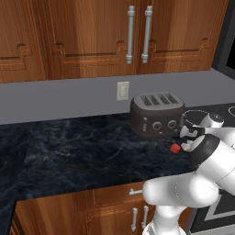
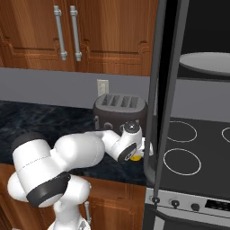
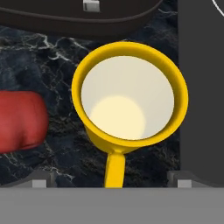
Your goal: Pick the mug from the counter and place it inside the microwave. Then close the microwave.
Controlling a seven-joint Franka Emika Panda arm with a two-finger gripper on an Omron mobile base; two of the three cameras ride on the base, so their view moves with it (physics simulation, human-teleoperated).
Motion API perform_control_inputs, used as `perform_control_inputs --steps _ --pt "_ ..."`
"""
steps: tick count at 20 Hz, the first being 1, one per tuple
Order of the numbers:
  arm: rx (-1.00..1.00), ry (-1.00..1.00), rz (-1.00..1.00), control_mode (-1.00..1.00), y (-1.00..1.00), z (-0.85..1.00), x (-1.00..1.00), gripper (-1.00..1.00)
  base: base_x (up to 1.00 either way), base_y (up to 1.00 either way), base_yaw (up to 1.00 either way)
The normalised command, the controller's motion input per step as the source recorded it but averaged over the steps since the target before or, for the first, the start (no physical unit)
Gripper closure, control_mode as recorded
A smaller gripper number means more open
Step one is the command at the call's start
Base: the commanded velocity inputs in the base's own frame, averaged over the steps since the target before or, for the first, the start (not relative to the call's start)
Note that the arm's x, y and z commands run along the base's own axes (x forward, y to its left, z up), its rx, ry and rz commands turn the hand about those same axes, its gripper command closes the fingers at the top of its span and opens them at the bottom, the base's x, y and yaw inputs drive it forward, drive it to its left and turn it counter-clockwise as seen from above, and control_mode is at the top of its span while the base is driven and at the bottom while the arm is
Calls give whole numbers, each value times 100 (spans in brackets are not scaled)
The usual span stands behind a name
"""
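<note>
Directly below tool (image 3: 112, 183), mug (image 3: 130, 96), handle between fingertips

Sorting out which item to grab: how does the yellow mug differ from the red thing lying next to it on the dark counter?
The bright yellow cylindrical mug stands upright and open, showing a pale cream inside; the small red rounded object looks solid and closed. The mug has a handle; the red object shows none. In the hand view the mug sits whole in the middle, the red object cut off at the edge. Both rest on the dark marbled stone counter.
</note>
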Motion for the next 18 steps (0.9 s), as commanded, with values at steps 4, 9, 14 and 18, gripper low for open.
perform_control_inputs --steps 4,9,14,18 --pt "0 0 0 -100 0 0 9 -100 0 0 0" --pt "0 0 0 -100 0 0 9 -100 0 0 0" --pt "0 2 0 -100 0 0 1 100 0 0 0" --pt "0 0 0 -100 0 0 0 100 0 0 0"
